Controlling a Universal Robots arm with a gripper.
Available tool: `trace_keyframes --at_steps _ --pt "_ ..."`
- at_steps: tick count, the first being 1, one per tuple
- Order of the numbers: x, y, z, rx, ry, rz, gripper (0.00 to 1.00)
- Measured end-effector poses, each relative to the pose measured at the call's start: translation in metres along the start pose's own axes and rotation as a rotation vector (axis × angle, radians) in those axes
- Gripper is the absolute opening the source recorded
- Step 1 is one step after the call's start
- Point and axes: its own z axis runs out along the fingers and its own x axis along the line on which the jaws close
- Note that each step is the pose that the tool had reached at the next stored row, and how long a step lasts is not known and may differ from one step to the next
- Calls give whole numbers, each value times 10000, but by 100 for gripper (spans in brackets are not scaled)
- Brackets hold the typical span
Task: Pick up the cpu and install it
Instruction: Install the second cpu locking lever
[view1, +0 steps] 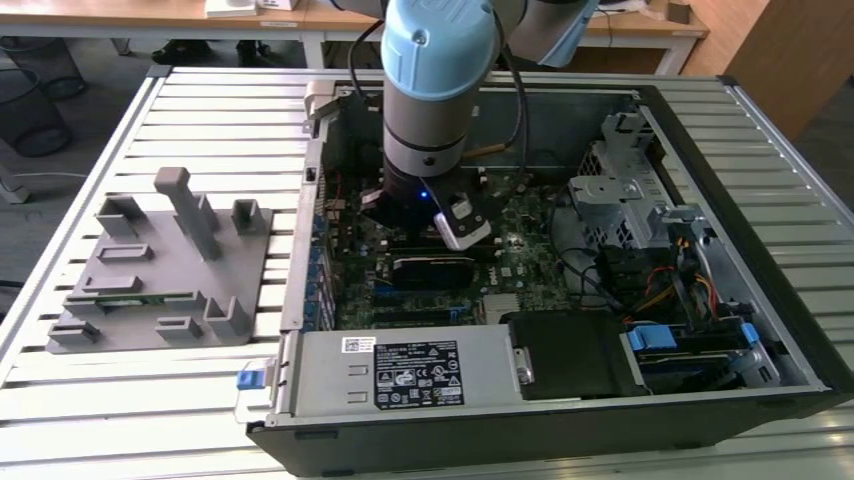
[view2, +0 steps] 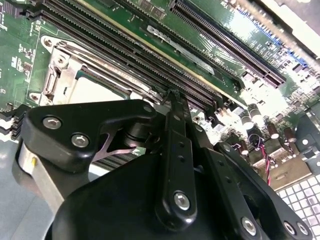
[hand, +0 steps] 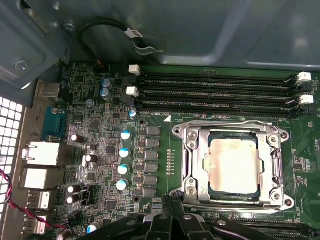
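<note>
The square silver-lidded cpu (hand: 234, 167) lies flat inside the metal socket frame (hand: 192, 165); the black gripper (hand: 172, 205) beside it appears closed, holding nothing.

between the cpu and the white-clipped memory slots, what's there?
In the first wrist view, the silver socket frame's top bar lies between the cpu and the memory slots, then a strip of bare green board.

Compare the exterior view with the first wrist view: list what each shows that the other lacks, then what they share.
Exterior view alone: the arm reaching down into the open computer case, the grey fixture on the slatted table, and the power supply. First wrist view alone: the cpu lying in its metal-framed socket, beside the memory slots. Shared: the green motherboard.
</note>
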Motion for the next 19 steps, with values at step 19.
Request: trace_keyframes --at_steps 19 --pt "0 40 7 -49 1 0 11"
